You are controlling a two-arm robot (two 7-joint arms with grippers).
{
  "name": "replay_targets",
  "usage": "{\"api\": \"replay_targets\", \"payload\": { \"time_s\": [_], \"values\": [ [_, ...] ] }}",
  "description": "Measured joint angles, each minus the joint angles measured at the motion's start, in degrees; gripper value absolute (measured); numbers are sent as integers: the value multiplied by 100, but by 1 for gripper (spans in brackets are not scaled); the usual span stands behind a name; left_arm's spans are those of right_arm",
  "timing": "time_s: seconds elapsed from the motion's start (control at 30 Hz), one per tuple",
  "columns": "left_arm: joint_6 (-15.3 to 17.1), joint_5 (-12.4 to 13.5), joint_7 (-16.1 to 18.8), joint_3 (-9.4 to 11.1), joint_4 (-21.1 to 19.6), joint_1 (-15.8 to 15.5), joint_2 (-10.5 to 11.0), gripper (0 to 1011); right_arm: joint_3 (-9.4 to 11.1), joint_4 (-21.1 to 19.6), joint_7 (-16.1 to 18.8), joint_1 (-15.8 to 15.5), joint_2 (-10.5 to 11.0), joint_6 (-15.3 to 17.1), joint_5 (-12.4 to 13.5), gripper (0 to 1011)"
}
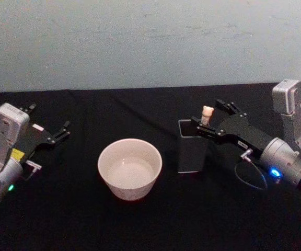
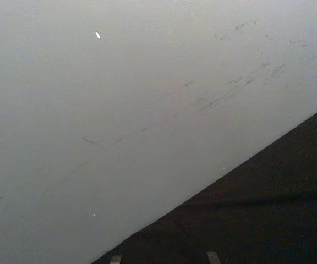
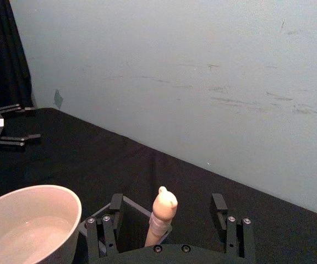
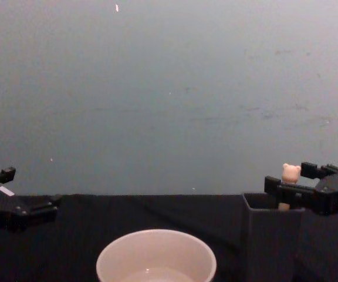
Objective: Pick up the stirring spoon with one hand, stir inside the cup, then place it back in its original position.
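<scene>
stirring spoon [image 3: 159,220] in holder [image 1: 192,154]; right pincer [image 3: 167,202] spread around it

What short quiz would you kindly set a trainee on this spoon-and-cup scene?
1. Fill in: the left pincer hangs open on the cup's ____ side.
2. True or false: the right pincer is shut on the stirring spoon.
3. Where does the spoon stand? A in the cup; B in the dark holder box; C in the left pincer.
Key: 1 left; 2 false, it is open astride the handle; 3 B.
</scene>
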Motion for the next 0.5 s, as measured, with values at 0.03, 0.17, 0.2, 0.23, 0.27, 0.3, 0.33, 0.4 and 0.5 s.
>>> {"api": "replay_targets", "payload": {
  "time_s": [0.03, 0.17, 0.2, 0.23, 0.27, 0.3, 0.33, 0.4, 0.5],
  "values": [
    [0, 0, 0, 0, 0, 0, 0, 1001, 0, -1, -1, 0, 2, 0, 0, 1000],
    [0, 0, 0, 0, 0, 0, 0, 1001, -1, -3, -2, 0, 3, 0, 1, 1000],
    [0, 0, 0, 0, 0, 0, 0, 1001, -1, -3, -2, 0, 4, 0, 2, 1000],
    [0, 0, 0, 0, 0, 0, 0, 1001, -2, -4, -2, 0, 4, 0, 2, 1000],
    [0, 0, 0, 0, 0, 0, 0, 1001, -2, -5, -2, -1, 5, -1, 3, 1000],
    [0, -1, 0, 0, 0, 0, 0, 1001, -3, -5, -2, -1, 6, 0, 3, 1000],
    [0, 0, 0, 0, 0, 0, 0, 1001, -4, -6, -3, -1, 6, -1, 3, 1000],
    [0, 0, 0, 0, 0, 0, 0, 1001, -5, -8, -3, -2, 7, -2, 4, 1000],
    [0, 0, 0, 0, 0, 0, 0, 1001, -6, -9, -4, -3, 8, -2, 5, 1000]
  ]
}}
